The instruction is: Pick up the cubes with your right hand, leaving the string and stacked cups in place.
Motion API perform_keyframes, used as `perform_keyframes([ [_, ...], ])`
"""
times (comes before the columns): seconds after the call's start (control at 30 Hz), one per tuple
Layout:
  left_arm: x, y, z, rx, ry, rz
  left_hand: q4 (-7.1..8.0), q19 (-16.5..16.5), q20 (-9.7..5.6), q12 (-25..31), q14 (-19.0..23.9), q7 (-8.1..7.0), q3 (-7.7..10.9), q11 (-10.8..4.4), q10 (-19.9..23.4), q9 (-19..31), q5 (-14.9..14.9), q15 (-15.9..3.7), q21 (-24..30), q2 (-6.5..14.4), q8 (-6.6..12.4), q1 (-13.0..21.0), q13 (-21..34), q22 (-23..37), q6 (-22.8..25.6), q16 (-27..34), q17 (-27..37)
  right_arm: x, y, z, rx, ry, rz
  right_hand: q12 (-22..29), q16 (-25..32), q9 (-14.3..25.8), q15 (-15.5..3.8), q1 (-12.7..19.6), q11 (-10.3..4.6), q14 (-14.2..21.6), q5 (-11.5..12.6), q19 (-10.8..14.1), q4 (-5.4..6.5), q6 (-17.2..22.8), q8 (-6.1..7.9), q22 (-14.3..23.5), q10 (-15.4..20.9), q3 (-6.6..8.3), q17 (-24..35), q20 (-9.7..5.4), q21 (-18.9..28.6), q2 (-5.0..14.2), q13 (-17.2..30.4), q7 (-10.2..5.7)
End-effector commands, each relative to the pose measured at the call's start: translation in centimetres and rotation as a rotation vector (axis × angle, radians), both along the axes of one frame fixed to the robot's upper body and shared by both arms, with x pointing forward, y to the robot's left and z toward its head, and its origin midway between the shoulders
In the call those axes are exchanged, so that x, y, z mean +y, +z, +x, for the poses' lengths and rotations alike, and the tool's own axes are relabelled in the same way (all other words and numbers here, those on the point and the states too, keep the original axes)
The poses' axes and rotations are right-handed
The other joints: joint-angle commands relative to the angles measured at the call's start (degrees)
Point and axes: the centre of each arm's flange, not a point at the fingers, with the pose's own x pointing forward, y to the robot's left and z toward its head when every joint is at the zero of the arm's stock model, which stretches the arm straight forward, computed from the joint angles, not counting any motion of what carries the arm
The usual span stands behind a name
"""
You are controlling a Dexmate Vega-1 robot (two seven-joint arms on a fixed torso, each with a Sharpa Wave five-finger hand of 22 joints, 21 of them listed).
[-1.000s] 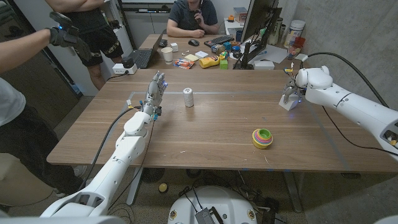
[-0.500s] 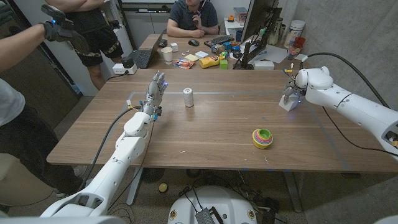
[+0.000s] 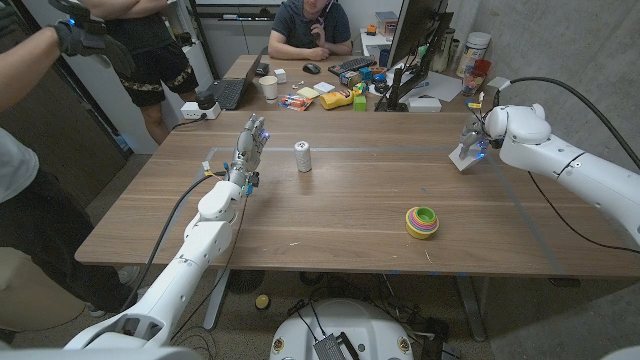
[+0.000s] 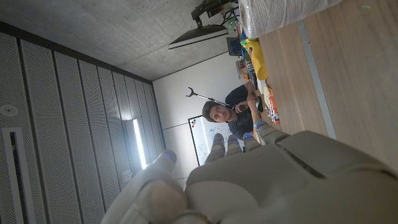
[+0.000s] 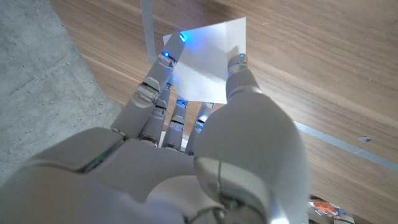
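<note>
Tabletop (image 3: 330, 215) of brown wood, carrying few items. Stacked cups (image 3: 421, 222), in nested bright colours, are set upright toward the near right part, well apart from both robot hands. White spool of twine (image 3: 303, 156) is stood upright near the far middle, its long axis vertical. Clutter of snacks, a paper cup (image 3: 269, 88), a laptop (image 3: 230, 92) and a monitor (image 3: 415, 40) is seen on a desk beyond the far edge, where a seated person (image 3: 312, 28) is placed; further people are seen at the left side.

Left robot hand (image 3: 250, 145) is held upright above the far left part, fingers apart and pointing to the far edge, nothing grasped.

Right robot hand (image 3: 469, 150) is located at the far right corner, fingers pointed down and closed on a white card (image 3: 462, 157); in the right wrist view the white card (image 5: 205, 65) is seen pinched between fingertips (image 5: 166, 57), tilted, above bare wood.

Compared with the earlier frame, the right arm has been raised slightly, and the card is now tilted. Cups and spool are unchanged.
</note>
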Motion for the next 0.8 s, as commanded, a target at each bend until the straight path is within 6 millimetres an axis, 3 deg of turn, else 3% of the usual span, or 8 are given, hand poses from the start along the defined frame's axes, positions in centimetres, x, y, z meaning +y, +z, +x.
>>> perform_keyframes([
  [0.03, 0.0, 0.0, -0.6, -0.008, -0.003, 0.002, -0.05, -0.1, -0.19, 0.36, -2.65, -0.25, -0.19, -0.08, -0.02, 0.15, 0.26, -0.02, 0.15, 3.93, 0.13, 0.32, 0.1, 0.1, -0.03, 0.21, 0.09, 0.4, 1.4, -2.0, -0.074, 0.016, 0.004, 2.31, 0.36, 0.22, -13.54, 8.62, -1.63, 5.5, 0.07, 0.27, 0.5, 1.27, 0.05, 0.18, 3.36, 0.48, 0.64, -1.39, 0.32, 8.32, 1.43, 0.5],
  [0.8, 0.1, -0.1, -1.3, -0.018, -0.002, 0.005, -0.09, -0.12, -0.11, 0.35, -2.67, -0.26, -0.53, -0.08, -0.03, 0.15, 0.33, -0.1, 0.11, 3.9, 0.12, 0.37, 0.1, 0.09, -0.08, 0.2, 0.08, 1.1, 4.3, -6.8, -0.254, 0.046, -0.006, 4.61, 0.71, 0.57, -13.87, 10.05, -1.19, 8.39, -0.13, 1.78, 0.79, 2.88, -0.28, 0.4, 5.43, 0.04, 2.12, -1.36, 1.16, 8.46, 2.7, 2.08],
])
